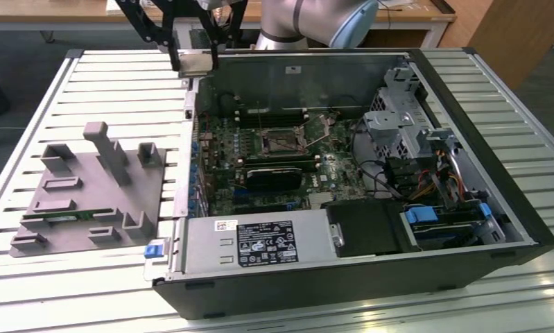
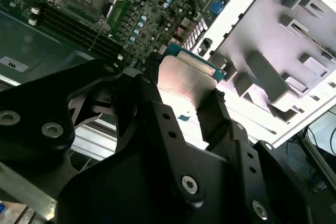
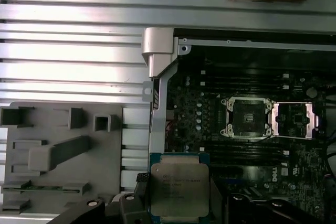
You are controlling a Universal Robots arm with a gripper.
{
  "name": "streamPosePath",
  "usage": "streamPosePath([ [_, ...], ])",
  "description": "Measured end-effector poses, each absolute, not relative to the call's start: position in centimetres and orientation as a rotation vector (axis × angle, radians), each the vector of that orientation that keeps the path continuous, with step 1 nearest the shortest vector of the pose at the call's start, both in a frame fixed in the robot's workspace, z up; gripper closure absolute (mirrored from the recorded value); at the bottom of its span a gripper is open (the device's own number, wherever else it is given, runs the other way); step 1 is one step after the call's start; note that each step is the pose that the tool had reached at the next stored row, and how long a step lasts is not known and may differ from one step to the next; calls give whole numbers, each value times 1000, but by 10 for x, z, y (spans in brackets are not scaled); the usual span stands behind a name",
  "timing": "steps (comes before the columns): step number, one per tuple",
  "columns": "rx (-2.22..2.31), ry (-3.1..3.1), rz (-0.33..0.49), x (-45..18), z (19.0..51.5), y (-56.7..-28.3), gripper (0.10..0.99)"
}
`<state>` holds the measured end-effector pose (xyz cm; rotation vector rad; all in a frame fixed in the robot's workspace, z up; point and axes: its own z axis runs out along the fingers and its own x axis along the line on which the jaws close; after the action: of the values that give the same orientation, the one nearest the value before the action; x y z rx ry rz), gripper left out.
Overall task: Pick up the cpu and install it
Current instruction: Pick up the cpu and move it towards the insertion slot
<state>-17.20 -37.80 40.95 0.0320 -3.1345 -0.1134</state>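
Slatted table (image 1: 119, 83), cpu (image 3: 179, 188) in end effector (image 1: 194, 64)

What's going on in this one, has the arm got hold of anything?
The arm's gripper is shut on the cpu, gripping it by its edges and holding it in the air over the open computer case, at the case's edge on the exterior view's left. The grey holder tray lies beside the case. The motherboard's socket stands open and empty, so the chip is picked up but not yet installed.

light: bright, even | glare: slatted table (image 1: 82, 291), cpu (image 2: 184, 80) top | shadow: case (image 1: 295, 76) interior dim
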Motion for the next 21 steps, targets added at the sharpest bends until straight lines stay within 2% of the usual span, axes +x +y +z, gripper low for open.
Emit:
streamPosePath([
  [21,32,-3135,-114,-150,409,-362,545],
])
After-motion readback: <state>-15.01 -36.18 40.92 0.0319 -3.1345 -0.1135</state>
